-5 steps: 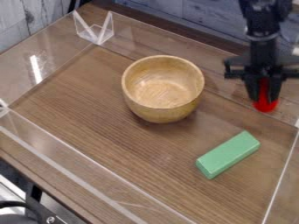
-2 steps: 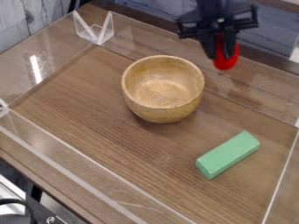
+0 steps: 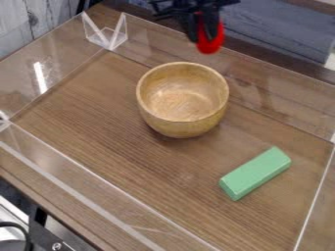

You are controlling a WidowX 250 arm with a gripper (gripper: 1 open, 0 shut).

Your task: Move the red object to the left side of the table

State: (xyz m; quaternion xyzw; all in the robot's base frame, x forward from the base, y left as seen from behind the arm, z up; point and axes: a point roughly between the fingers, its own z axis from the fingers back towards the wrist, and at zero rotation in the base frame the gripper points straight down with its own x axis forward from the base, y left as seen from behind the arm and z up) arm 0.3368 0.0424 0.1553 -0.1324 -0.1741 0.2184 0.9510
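Red object (image 3: 210,36) hangs pinched in the claw (image 3: 207,31) beyond the empty wooden bowl (image 3: 183,98).

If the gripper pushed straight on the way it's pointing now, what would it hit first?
The gripper, holding the red strawberry toy, points steeply downward. Going on, the toy would probably meet bare table just behind the wooden bowl, or the bowl's far rim; depth is unclear from this single view.

A small glossy red strawberry-shaped toy (image 3: 210,36) is held aloft in the black pincer (image 3: 207,29) behind a round wooden bowl (image 3: 183,98). A green rectangular block (image 3: 256,174) is seen on the dark wood-grain table (image 3: 118,167).
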